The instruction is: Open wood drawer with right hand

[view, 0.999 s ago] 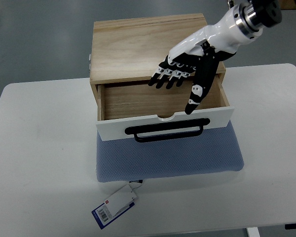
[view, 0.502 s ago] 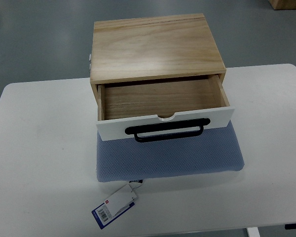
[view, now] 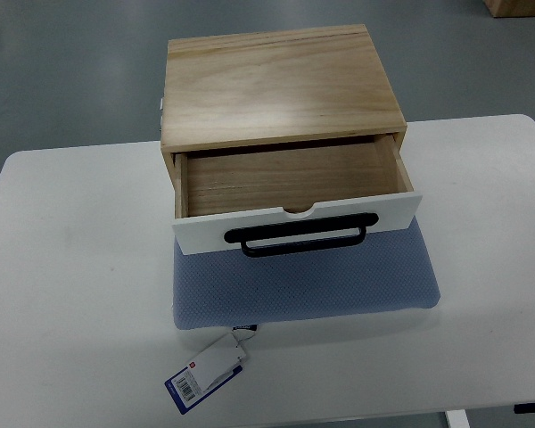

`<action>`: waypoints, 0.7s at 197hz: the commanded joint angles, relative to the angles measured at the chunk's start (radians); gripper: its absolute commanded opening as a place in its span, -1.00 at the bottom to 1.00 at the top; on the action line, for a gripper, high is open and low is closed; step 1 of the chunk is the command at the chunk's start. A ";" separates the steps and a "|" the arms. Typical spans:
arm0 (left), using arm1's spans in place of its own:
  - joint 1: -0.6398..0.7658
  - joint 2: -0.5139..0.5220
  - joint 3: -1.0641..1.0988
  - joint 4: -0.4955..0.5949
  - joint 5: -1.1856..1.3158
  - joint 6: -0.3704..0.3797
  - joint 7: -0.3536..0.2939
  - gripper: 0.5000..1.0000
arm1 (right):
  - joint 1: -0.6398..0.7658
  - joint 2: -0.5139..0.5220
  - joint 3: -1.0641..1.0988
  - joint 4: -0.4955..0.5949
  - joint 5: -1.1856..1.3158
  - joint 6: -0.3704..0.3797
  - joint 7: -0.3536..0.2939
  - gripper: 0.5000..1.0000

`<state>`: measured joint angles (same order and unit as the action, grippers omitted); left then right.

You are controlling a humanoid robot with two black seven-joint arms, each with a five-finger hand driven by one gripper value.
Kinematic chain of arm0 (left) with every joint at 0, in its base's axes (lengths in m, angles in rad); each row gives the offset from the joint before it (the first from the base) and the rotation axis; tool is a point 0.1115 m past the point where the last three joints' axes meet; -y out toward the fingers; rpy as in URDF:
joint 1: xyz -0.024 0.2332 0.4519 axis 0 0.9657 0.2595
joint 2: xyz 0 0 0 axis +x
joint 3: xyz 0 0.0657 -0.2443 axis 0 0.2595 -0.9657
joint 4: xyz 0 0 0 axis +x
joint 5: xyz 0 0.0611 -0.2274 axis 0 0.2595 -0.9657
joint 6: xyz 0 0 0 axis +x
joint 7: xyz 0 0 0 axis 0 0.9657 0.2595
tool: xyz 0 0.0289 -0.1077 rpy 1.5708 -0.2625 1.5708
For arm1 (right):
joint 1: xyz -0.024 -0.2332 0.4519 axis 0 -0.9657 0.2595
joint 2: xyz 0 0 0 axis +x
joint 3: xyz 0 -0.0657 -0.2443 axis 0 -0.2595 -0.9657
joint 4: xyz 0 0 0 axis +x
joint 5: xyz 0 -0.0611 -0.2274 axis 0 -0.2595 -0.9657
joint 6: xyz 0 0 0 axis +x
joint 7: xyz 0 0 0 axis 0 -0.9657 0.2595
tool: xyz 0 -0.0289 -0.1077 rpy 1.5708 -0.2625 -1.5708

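Note:
A light wood box (view: 281, 85) stands at the back middle of the white table (view: 71, 267). Its drawer (view: 290, 178) is pulled out toward me and shows an empty wooden inside. The drawer has a white front panel (view: 205, 236) with a black bar handle (view: 299, 239). No robot hand or arm is in the top view.
A blue-grey padded mat (view: 308, 285) lies under the box and reaches toward the table's front edge. A blue and white tag (view: 205, 373) hangs off the mat's front left corner. Grey floor surrounds the table.
Several seconds ago the right hand hovered with spread fingers over the open drawer. It left the view up and to the right. The drawer stayed open.

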<state>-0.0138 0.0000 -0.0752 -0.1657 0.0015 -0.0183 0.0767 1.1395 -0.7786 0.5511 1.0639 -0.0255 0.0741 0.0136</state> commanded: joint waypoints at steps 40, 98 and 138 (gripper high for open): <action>0.000 0.000 0.000 0.000 0.000 0.000 0.000 1.00 | -0.253 0.127 0.260 -0.114 -0.125 0.007 0.031 0.74; 0.000 0.000 0.000 0.000 0.000 0.000 0.000 1.00 | -0.400 0.222 0.369 -0.173 -0.125 0.007 0.032 0.74; 0.000 0.000 0.000 0.000 0.000 0.000 0.000 1.00 | -0.488 0.291 0.460 -0.182 -0.151 0.009 0.032 0.74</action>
<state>-0.0137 0.0000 -0.0752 -0.1657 0.0016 -0.0186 0.0767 0.6926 -0.5190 0.9671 0.8837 -0.1565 0.0826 0.0460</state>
